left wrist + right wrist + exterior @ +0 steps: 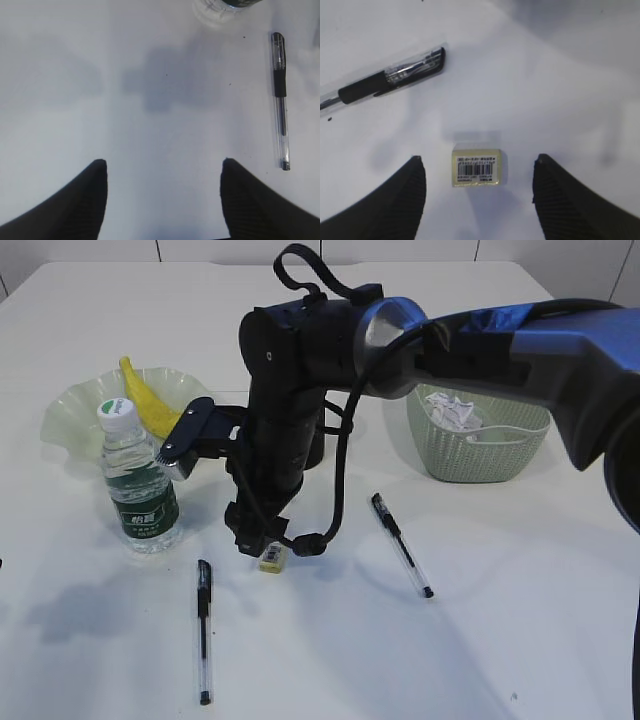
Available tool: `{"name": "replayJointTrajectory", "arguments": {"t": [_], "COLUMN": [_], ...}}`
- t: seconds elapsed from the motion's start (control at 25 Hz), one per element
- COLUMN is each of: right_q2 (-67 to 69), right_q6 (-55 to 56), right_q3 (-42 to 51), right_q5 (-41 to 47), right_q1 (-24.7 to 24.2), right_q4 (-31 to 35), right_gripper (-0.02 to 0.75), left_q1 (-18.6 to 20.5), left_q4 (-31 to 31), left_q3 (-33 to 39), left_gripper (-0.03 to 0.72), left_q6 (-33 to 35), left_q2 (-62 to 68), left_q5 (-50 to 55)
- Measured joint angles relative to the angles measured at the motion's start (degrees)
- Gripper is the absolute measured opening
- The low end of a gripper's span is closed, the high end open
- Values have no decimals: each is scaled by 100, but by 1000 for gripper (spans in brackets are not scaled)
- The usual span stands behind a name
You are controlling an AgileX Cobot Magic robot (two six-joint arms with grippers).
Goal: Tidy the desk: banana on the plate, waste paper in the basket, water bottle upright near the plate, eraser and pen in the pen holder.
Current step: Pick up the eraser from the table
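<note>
My right gripper (478, 159) points down at the desk (520, 620) and stands open. The eraser (475, 164), pale yellow with a barcode sleeve, lies flat on the desk below its fingertips. In the exterior view the eraser (272, 559) shows just below the right gripper (260, 545). My left gripper (165, 162) is open over bare desk with nothing between its fingers. One pen (204, 630) lies front left, another pen (402, 545) right of the arm. The banana (150, 400) rests on the plate (75, 415). The water bottle (135, 480) stands upright beside the plate. The waste paper (455, 408) sits in the basket (480, 450). My right arm mostly hides the pen holder.
The right arm (300, 370) reaches across the middle of the desk from the right. In the left wrist view a pen (280, 100) lies to the right and the bottle's base (225, 6) shows at the top edge. In the right wrist view a pen (390, 77) lies up-left of the eraser.
</note>
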Motion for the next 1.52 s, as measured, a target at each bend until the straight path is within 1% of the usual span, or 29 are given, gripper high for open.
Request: {"name": "replayJointTrajectory", "arguments": {"t": [0.16,1.32,1.52], "right_q2": [0,401,401], "right_q6": [-98,-84,-54], "right_q3": [-3,-3,-3], "right_q5": [-124,-24,-2], "right_q1": [0,0,-83], "right_q4": [0,0,0], "right_gripper": [500,496,485], "left_q1": [0,0,0], "left_q4": [0,0,0], "left_q3": [0,0,0], "left_gripper": [496,496,496], "left_q6": [4,13,13], "left_q2": [0,0,0], "left_q5": [-8,-69,-73]}}
